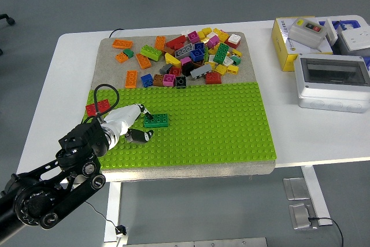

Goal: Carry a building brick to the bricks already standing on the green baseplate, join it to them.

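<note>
Dark green rectangular studded brick [156,120]: seated on bright green studded baseplate [231,125], left part. Left hand [132,124]: immediately left of brick, fingertips touching its near-left end, fingers loosely parted, gripping nothing.

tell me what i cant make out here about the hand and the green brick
- Head view: whether the left hand truly grips the green brick; the fingertips at its left edge are too small to judge.
- Head view: whether that brick's studs are pressed into the green baseplate; its underside is hidden.
- Head view: the red brick is partly covered by a black cable.
- Right hand: outside the picture.
</note>
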Robot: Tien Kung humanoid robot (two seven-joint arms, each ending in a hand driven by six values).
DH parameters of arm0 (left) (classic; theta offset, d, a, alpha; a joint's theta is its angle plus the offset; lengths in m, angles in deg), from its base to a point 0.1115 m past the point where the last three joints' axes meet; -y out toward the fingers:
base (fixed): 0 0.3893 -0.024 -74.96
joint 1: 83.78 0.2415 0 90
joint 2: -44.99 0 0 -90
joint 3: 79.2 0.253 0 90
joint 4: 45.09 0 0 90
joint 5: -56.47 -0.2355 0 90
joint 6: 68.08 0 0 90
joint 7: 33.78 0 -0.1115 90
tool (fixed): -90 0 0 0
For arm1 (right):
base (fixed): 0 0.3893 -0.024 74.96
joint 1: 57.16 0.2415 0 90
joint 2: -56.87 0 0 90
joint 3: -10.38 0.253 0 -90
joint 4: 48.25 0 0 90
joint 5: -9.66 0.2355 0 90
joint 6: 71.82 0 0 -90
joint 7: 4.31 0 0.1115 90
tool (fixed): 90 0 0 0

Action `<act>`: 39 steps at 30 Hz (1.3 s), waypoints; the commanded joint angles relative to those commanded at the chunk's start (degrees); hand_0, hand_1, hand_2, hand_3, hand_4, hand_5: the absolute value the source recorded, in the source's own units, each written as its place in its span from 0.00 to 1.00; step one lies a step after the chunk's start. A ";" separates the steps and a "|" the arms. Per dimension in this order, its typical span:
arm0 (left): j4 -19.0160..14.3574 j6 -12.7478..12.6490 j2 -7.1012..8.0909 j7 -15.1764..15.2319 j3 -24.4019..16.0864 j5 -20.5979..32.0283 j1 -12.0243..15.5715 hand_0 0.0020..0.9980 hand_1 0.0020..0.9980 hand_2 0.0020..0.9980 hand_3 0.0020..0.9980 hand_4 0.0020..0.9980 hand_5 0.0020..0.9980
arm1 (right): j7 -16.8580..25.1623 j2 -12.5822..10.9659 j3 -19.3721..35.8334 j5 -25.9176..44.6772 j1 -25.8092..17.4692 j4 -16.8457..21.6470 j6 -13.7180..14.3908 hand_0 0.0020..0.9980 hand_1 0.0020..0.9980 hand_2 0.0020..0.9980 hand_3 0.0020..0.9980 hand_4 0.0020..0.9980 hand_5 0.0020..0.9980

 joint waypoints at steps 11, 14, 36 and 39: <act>-5.90 -1.68 1.83 -0.12 -4.35 -0.42 1.80 1.00 1.00 1.00 0.65 0.59 0.26 | -0.11 -0.02 -0.37 -0.25 0.26 0.00 0.04 0.67 0.64 0.67 0.71 0.58 0.74; -6.73 -3.25 2.81 0.98 -6.77 -0.54 2.75 1.00 1.00 1.00 0.65 0.59 0.26 | -0.06 0.07 -0.42 -0.30 0.35 0.00 0.11 0.67 0.64 0.67 0.71 0.58 0.74; 5.42 -4.61 8.24 10.74 -19.21 -1.42 7.07 1.00 1.00 1.00 0.94 0.69 0.28 | -1.16 0.69 2.97 -3.07 -0.38 0.00 0.07 0.67 0.64 0.67 0.71 0.59 0.74; 6.01 -4.30 8.01 10.63 -18.04 -1.25 6.38 1.00 1.00 1.00 0.94 0.69 0.28 | -1.12 0.80 2.68 -2.68 -0.22 0.00 0.04 0.67 0.64 0.67 0.71 0.59 0.74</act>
